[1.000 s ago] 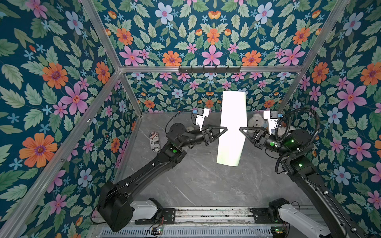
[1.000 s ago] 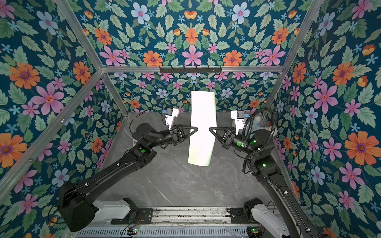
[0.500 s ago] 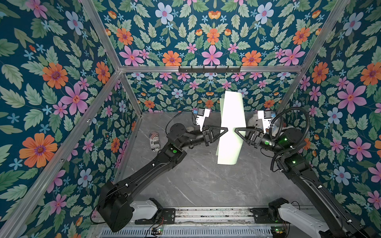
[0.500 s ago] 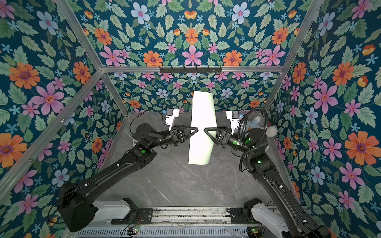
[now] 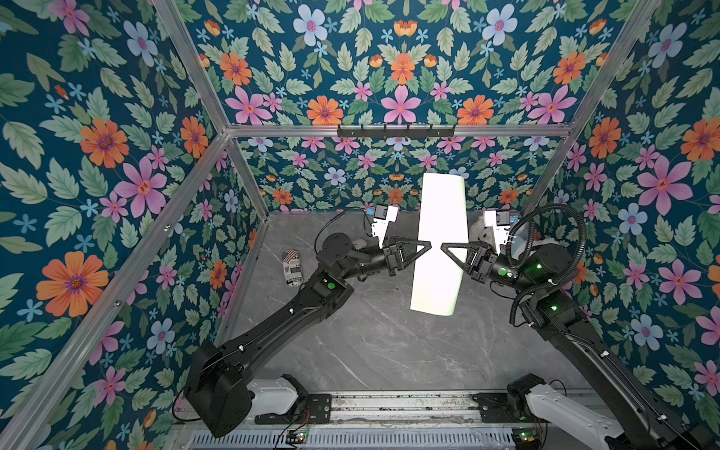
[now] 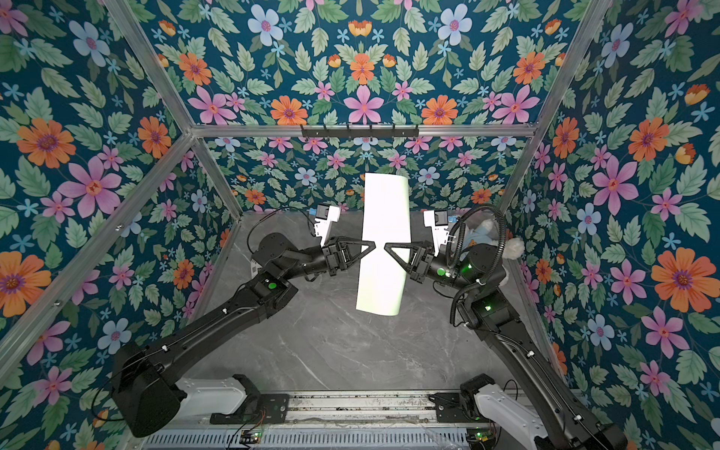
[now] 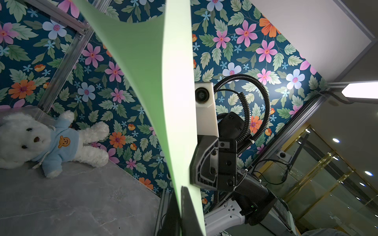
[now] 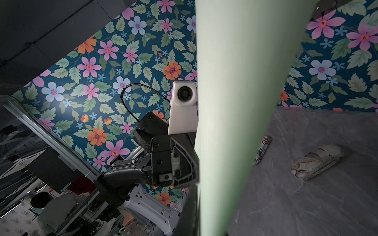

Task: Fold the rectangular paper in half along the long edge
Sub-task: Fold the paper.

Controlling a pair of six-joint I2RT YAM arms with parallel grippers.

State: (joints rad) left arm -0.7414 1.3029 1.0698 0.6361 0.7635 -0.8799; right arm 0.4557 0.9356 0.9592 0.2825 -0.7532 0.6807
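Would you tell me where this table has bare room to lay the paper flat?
The front middle of the table, between the left arm and right arm, is bare. The left side holds a printed can and a pale bundle; the far right corner holds a teddy bear.

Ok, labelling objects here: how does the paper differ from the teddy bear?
The rectangular paper is a smooth, pale green sheet; the teddy bear is fluffy white with a blue shirt. The paper is held above the table by the left gripper and right gripper; the bear lies on it. Both are pale.
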